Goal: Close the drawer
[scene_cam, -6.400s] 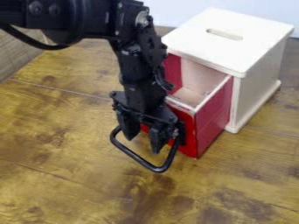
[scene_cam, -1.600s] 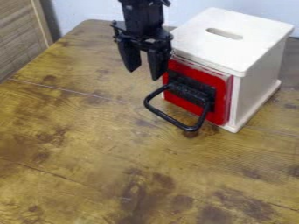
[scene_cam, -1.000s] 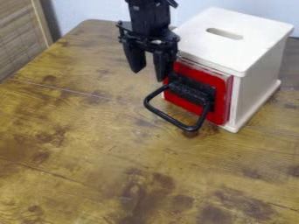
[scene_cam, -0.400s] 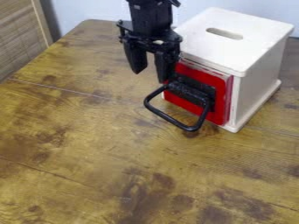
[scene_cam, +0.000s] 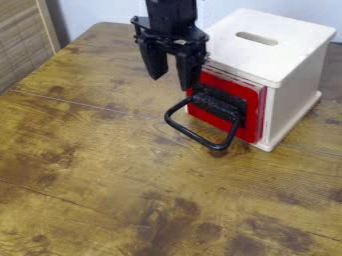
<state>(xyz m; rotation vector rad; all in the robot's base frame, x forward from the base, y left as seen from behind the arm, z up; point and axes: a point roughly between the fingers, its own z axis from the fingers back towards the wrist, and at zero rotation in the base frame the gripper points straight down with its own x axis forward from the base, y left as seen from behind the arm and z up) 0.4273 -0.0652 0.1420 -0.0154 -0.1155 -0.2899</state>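
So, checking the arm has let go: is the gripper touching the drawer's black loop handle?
Apart. The camera view shows the gripper raised above the loop handle, with bare table visible between its fingertips and the loop. The drawer sits pushed in.

Soft, even light, faint shadows on the table (scene_cam: 94,170); picture small and slightly blurred.

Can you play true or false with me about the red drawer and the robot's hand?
1. The red-fronted drawer is pushed into the pale wooden box with a slotted top. True.
2. The black robot gripper is holding the large black loop handle. False: it hangs above and apart from it.
3. The loop handle sticks out from the drawer front above the brown wooden table. True.
4. The slot is on the side of the box. False: it is on top.
5. A ball sits on the box. False: nothing is on it.
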